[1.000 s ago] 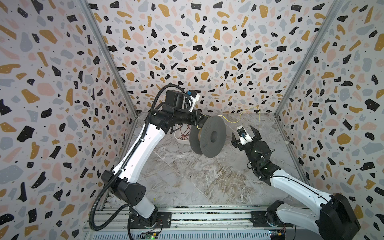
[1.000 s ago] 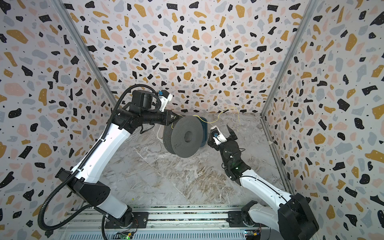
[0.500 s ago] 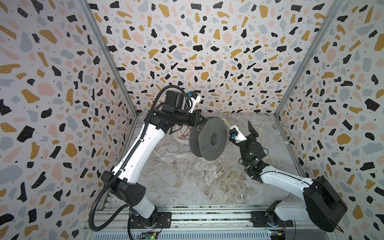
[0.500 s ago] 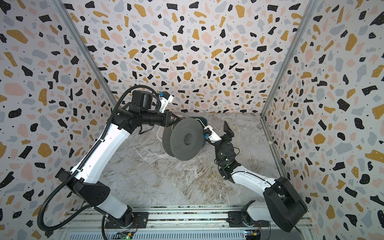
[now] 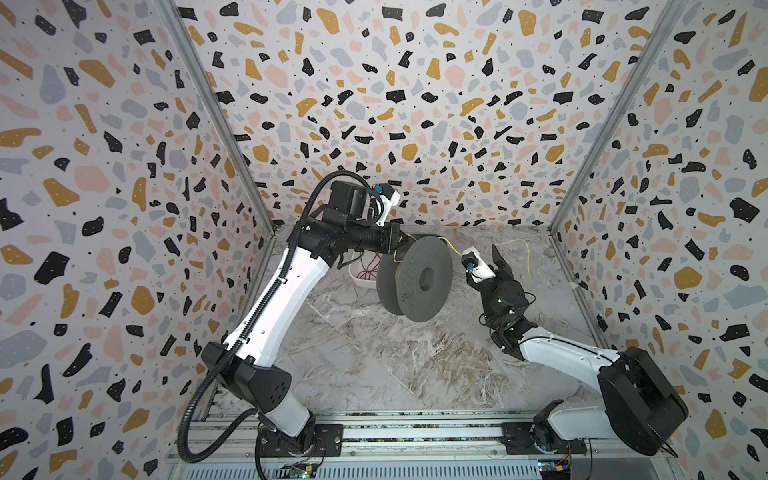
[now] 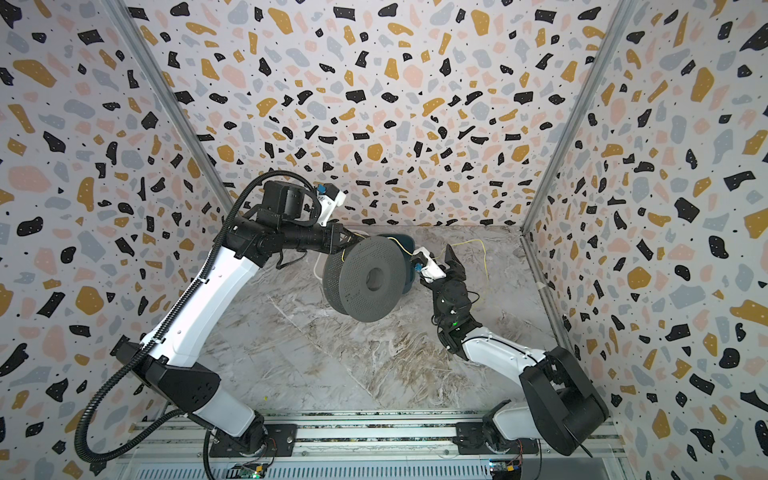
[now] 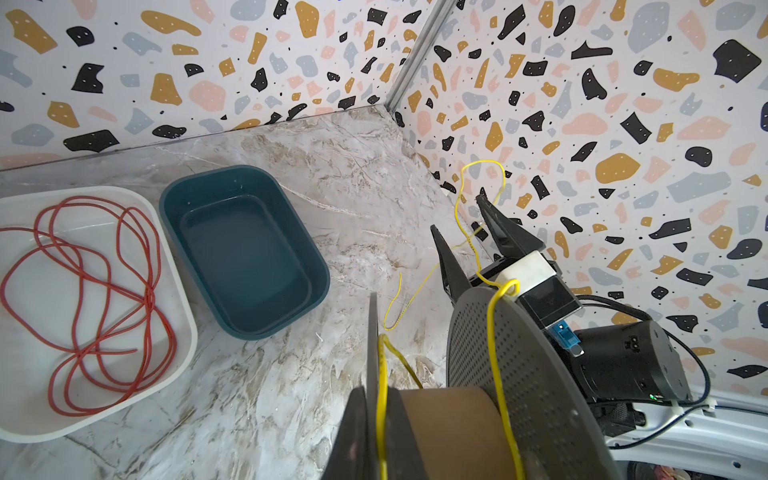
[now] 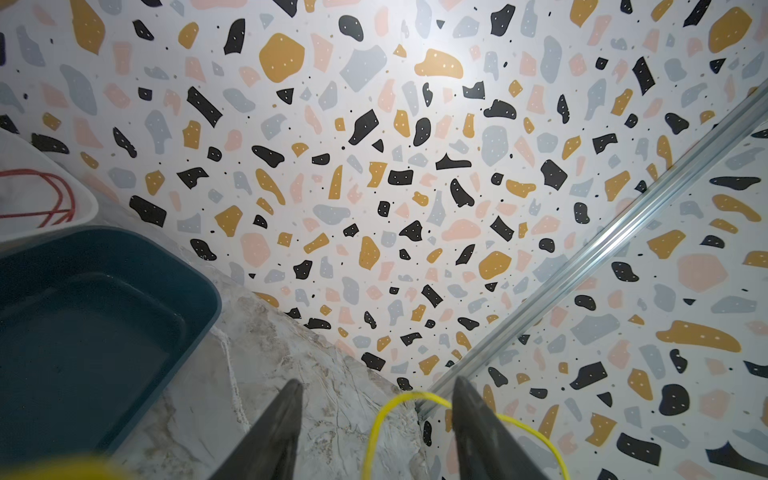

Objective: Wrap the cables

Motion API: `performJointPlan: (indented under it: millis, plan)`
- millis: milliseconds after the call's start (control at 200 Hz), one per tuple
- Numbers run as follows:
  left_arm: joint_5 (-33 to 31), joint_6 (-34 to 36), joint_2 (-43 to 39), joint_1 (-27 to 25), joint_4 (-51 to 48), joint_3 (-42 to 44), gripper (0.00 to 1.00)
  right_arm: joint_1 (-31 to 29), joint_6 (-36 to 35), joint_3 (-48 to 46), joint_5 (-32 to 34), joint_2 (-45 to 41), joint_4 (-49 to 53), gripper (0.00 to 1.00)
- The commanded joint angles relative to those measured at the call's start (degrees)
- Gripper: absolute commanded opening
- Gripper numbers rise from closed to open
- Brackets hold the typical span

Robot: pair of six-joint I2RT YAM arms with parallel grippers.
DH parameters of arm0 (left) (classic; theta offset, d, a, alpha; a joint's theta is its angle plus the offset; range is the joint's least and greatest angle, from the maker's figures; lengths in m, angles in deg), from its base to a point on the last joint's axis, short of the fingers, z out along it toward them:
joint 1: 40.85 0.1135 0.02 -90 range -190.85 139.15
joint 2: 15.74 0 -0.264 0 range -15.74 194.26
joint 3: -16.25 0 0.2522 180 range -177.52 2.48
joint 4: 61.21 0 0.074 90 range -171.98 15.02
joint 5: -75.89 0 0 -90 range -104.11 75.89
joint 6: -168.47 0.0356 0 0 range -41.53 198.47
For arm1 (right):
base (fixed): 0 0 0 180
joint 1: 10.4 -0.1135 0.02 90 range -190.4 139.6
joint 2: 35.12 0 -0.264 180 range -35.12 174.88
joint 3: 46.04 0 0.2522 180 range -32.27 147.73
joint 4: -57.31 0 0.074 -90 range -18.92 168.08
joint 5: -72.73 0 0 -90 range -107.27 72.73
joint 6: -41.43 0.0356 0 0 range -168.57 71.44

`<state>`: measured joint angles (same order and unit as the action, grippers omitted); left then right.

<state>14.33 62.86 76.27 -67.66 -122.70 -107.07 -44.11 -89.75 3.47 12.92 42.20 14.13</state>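
My left gripper (image 7: 376,390) is shut on the rim of one flange of a dark grey spool (image 5: 419,282) (image 6: 370,282) held above the table, and it pins the yellow cable (image 7: 492,332) against that flange. The cable crosses the brown core, goes over the other flange and runs off to loose loops (image 5: 523,245) (image 6: 478,243) on the table. My right gripper (image 5: 484,255) (image 6: 436,255) (image 7: 459,216) (image 8: 378,382) is just right of the spool, open, with a loop of yellow cable (image 8: 386,411) lying between its fingers without touching them. The red cable (image 7: 83,282) lies coiled in a white tray (image 7: 174,299).
A dark blue tub (image 7: 316,270) (image 8: 124,291) stands beside the white tray at the back, behind the spool. The patterned walls and a metal corner post (image 8: 602,249) close in at the back right.
My right gripper has shifted a little toward the back beside the spool, and its jaws have narrowed around the yellow loop. The left gripper and the spool have barely moved.
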Motion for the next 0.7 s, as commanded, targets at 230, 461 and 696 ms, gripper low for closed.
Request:
performJointPlan:
  millis: [230,461,696]
  plan:
    - [3.77,-0.38,-3.31,-0.17,3.42,-2.41,0.0,-0.74,0.95,3.81,-7.72,-0.67,1.14,0.71]
    - [4.09,-0.45,-3.76,-0.2,3.6,-2.15,0.0,-0.87,1.92,3.67,-9.67,-0.72,1.74,0.42]
    - [4.62,-0.73,-4.08,0.54,4.28,-2.07,0.0,-0.76,4.79,3.89,-11.82,-1.37,5.17,0.08]
